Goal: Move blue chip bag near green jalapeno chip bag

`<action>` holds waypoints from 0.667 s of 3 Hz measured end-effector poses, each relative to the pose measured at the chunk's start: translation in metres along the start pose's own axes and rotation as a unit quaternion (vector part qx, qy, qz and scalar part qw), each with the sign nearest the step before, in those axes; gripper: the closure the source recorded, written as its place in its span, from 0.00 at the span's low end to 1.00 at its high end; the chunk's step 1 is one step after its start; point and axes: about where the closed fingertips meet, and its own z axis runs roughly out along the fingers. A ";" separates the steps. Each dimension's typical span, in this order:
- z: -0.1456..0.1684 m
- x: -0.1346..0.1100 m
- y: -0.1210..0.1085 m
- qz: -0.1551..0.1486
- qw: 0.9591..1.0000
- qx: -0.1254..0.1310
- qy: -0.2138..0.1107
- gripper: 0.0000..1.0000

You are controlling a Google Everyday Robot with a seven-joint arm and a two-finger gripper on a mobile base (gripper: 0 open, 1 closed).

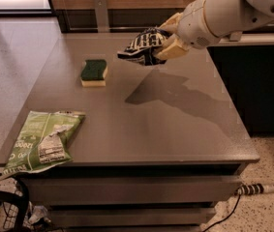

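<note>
Table (pixel 175 129), large, grey, rectangular, with a smooth matt top and squared edges. It bore the two resting items listed below and showed a dark shadow (pixel 170 93) near its middle. Hazard, as judged: the slick surface would let a dropped foil bag skid on landing.

Arm (pixel 233 13), white, rounded and hard-shelled. It reached in from the upper right, above the table's far side. Hazard, as judged: a low sweep toward the near left corner could clip the sponge.

Green jalapeno chip bag (pixel 44 141), light green, flat, of wrinkled foil with a white nutrition label. It lay at the near left corner, where its lower end appeared to overhang the table edge. Hazard, as judged: a nudge from the incoming load could tip it over that edge.

Blue chip bag (pixel 144 45), dark navy, of crumpled foil with white lettering. It was held in the air over the far half of the table, to the right of the sponge and well apart from the green bag. Hazard, as judged: thin crinkled foil offers a poor hold, so the bag might slip out in transit or be released short of its target.

Gripper (pixel 164 36), of two blunt, beige, matt fingers. It was clamped on the right end of the blue chip bag, one finger above and one below.

Sponge (pixel 94 72), rectangular, with a dark green scouring face over yellow foam. It sat flat on the far left part of the table.
</note>
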 end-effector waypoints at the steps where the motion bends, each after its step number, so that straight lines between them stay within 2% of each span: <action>1: -0.013 -0.018 0.037 -0.040 0.999 -0.028 -0.005 1.00; 2: -0.030 -0.032 0.073 -0.075 0.996 -0.050 0.009 1.00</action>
